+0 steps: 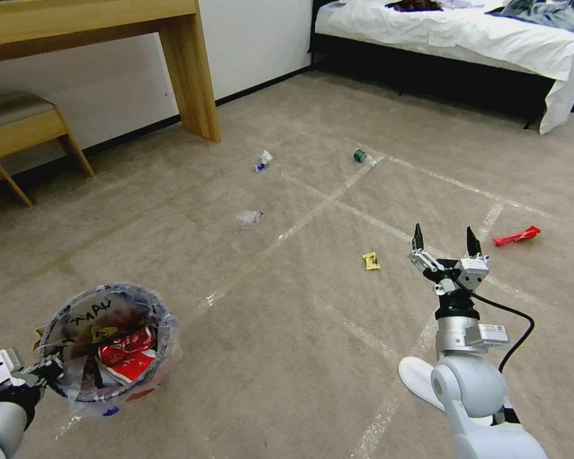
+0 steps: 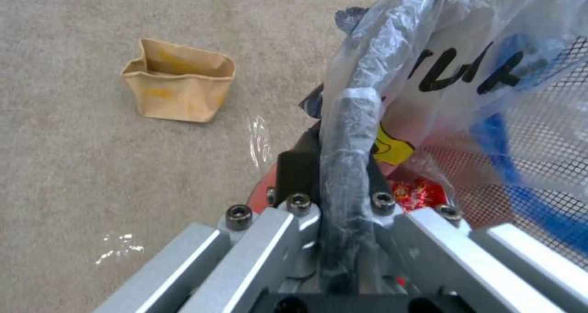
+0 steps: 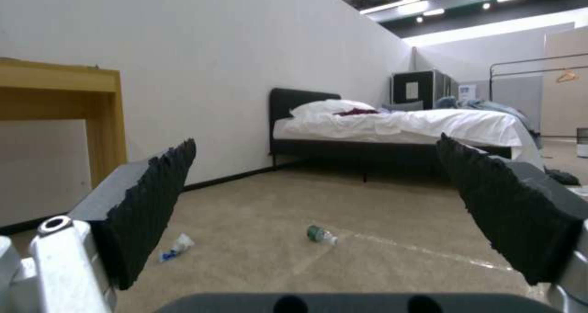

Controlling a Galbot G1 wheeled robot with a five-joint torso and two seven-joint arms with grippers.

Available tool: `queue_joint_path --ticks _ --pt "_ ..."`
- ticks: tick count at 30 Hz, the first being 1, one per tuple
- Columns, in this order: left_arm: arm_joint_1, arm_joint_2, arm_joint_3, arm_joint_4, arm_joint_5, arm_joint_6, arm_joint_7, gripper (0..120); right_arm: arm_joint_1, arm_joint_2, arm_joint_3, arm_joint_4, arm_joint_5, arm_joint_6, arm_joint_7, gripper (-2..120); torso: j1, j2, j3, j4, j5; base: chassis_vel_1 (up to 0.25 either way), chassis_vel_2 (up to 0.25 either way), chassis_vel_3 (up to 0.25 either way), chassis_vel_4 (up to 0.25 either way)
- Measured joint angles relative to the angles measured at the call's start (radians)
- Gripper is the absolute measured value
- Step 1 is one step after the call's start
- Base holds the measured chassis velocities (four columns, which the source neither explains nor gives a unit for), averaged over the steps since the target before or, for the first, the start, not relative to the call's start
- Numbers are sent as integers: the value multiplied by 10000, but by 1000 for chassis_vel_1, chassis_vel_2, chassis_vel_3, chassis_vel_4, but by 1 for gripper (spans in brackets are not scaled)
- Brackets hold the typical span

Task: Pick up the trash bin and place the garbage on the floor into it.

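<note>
At the near left, the left gripper pinches the bag-lined rim of the trash bin between its fingers, holding it just above the floor (red wrappers already lie inside). A brown paper bag sits on the carpet beside it. The right gripper hangs at the near right, fingers spread wide and empty. Ahead lie a yellow wrapper, a red wrapper, a green-labelled bottle, a tissue and clear plastic.
</note>
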Motion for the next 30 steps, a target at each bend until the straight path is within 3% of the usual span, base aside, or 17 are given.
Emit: queue_joint_path --ticks 8,30 --pt "32 -43 -17 -30 -32 -5 18 0 -31 4 -13 20 -16 0 0 100 0 -7 -5 -1 0 0 0 0 0" --pt "122 -208 8 -126 34 -12 63 0 -133 -3 157 7 -36 276 -292 100 -13 -406 -404 -2 -1 0 0 0 0"
